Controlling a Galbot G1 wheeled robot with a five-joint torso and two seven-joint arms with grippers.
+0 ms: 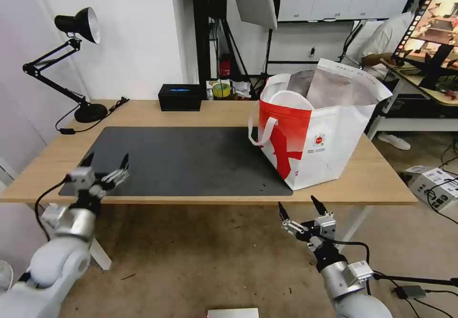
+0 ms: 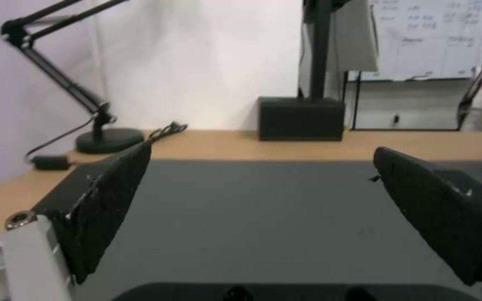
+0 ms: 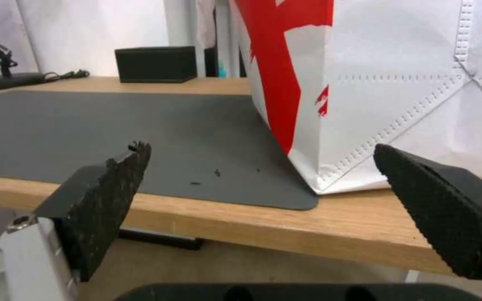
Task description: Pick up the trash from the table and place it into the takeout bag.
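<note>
both grippers, left gripper [image 1: 106,161] and right gripper [image 1: 299,204], released, takeout bag [image 1: 329,139] beyond right, trash perhaps inside

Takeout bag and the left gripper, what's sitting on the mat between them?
Nothing: in the head view, bare dark mat runs from the left gripper to the takeout bag.

Even, bright indoor light falls from overhead, leaving only soft, faint shadows. The takeout bag [image 1: 318,132] darkens the grey mat [image 1: 186,158] slightly at its base. The head view bows straight lines near its edges. The left wrist view is soft, the whiteboard [image 2: 431,37] writing blurred and washed out.
</note>
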